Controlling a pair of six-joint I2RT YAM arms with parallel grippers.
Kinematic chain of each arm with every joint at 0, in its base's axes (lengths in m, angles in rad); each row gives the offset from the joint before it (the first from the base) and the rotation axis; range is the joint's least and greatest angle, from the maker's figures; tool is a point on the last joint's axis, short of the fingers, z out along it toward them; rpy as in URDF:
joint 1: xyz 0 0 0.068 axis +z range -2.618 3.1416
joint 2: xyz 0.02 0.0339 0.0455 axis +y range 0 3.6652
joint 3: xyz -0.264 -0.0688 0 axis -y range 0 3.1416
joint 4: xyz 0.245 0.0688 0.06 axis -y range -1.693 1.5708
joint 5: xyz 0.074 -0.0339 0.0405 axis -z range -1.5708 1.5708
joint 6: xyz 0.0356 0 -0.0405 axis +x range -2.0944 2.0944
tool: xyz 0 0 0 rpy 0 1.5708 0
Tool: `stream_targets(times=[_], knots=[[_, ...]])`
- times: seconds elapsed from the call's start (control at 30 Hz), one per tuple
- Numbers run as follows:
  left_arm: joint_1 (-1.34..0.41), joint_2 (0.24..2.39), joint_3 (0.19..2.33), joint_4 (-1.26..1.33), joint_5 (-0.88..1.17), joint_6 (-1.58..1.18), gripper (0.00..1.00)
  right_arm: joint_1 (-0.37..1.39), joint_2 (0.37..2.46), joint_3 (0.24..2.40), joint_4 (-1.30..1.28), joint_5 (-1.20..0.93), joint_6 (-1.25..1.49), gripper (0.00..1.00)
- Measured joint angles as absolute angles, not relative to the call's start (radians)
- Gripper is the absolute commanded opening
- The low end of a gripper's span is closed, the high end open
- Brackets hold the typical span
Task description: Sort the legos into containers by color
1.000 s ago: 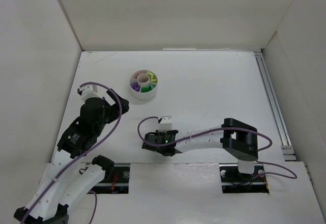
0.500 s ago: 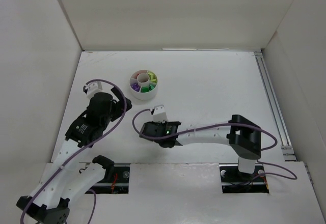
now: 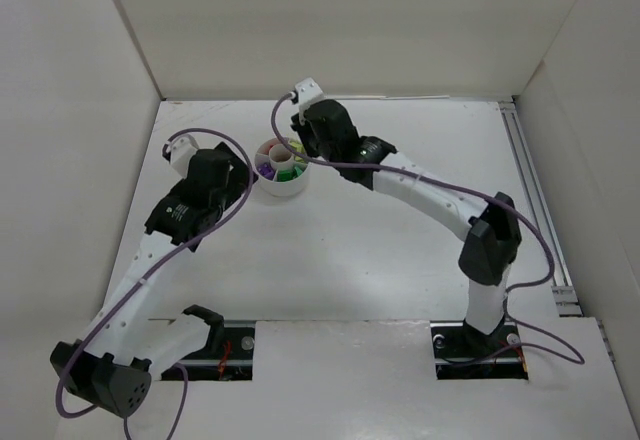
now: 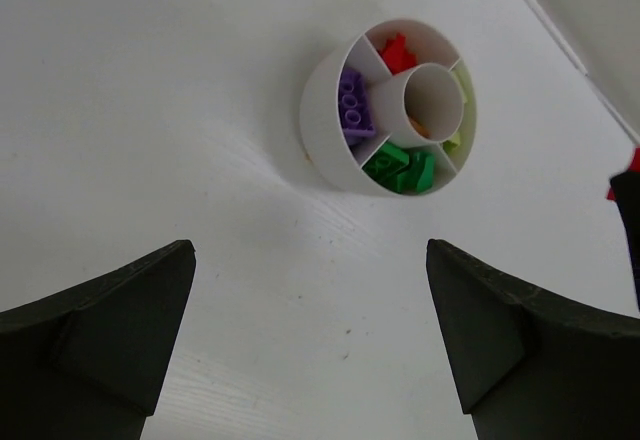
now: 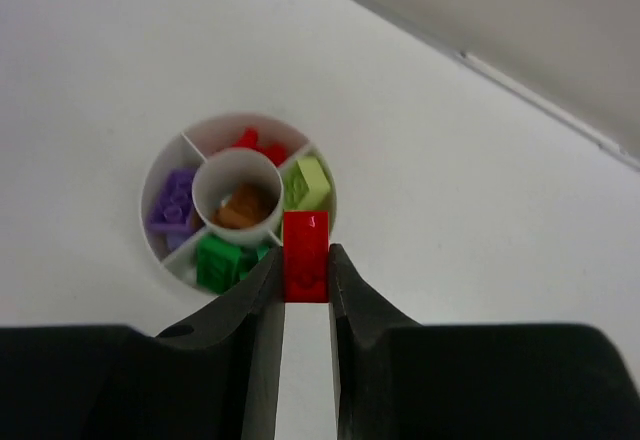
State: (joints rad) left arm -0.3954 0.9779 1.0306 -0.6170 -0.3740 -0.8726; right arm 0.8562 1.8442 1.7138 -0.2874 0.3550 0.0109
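You have a red studded plastic brick in the black right end effector. The low round white plastic tub shows you purple bricks, green bricks, a pale yellow-green brick, red bricks and an orange-brown brick. Your left end effector is black, the worktop plain white and the arm cables purple.

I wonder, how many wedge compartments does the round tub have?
4, seen from the right wrist: lavender wedge left, red wedge top, pale yellow wedge right, green wedge bottom; none looks hidden.
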Motion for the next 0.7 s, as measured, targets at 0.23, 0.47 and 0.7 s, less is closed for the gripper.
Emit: stream_targets(times=[0.23,0.47,0.7], knots=[[-0.362,0.997,1.067,-0.578,-0.398,-0.864,1.00,0.818,2.166,2.111,-0.260,0.145,-0.144,0.13],[-0.351,1.036,1.055,-0.550,-0.389,-0.835,1.00,0.810,2.393,2.331,-0.261,0.027,-0.174,0.15],[-0.350,1.032,1.053,-0.534,-0.381,-0.827,1.00,0.805,2.447,2.350,-0.262,-0.009,-0.181,0.17]])
